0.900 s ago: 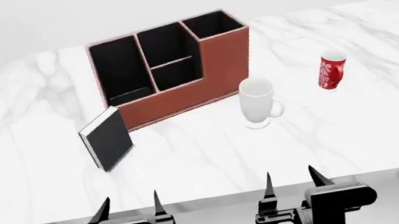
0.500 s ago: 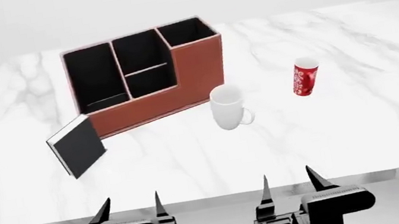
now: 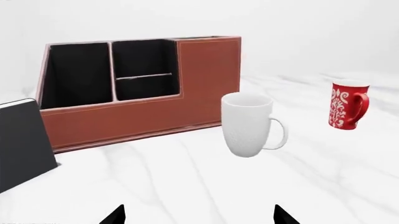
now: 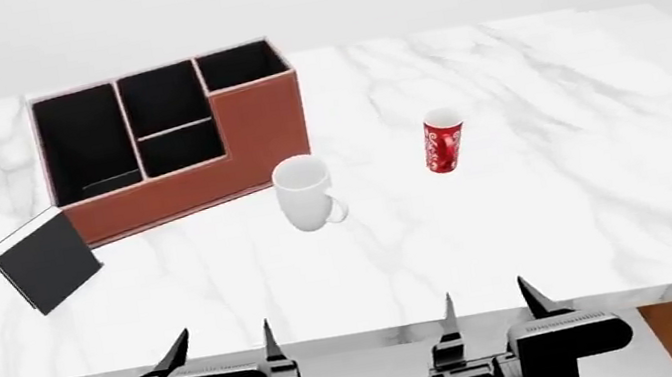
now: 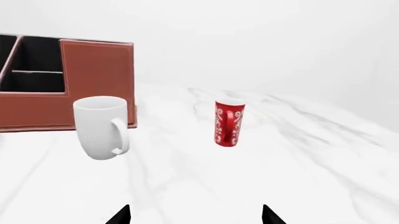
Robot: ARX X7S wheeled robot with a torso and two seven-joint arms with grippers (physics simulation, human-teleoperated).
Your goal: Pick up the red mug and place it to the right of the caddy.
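Note:
The red mug (image 4: 442, 142) with white pattern stands upright on the marble table, right of the white mug; it also shows in the left wrist view (image 3: 347, 105) and the right wrist view (image 5: 228, 122). The reddish-brown caddy (image 4: 239, 133) with black compartments stands at the back left; it also shows in the left wrist view (image 3: 206, 79) and the right wrist view (image 5: 93, 84). My left gripper (image 4: 223, 347) and right gripper (image 4: 490, 304) are both open and empty, at the table's near edge, well short of the mugs.
A plain white mug (image 4: 305, 193) stands just in front of the caddy's right end, between it and the red mug. A black book (image 4: 44, 261) leans by the caddy's left front corner. The marble table (image 4: 601, 157) stretches to the right.
The head view has shifted: all objects on the table now sit further left in the picture. Both grippers stay open at the near edge.

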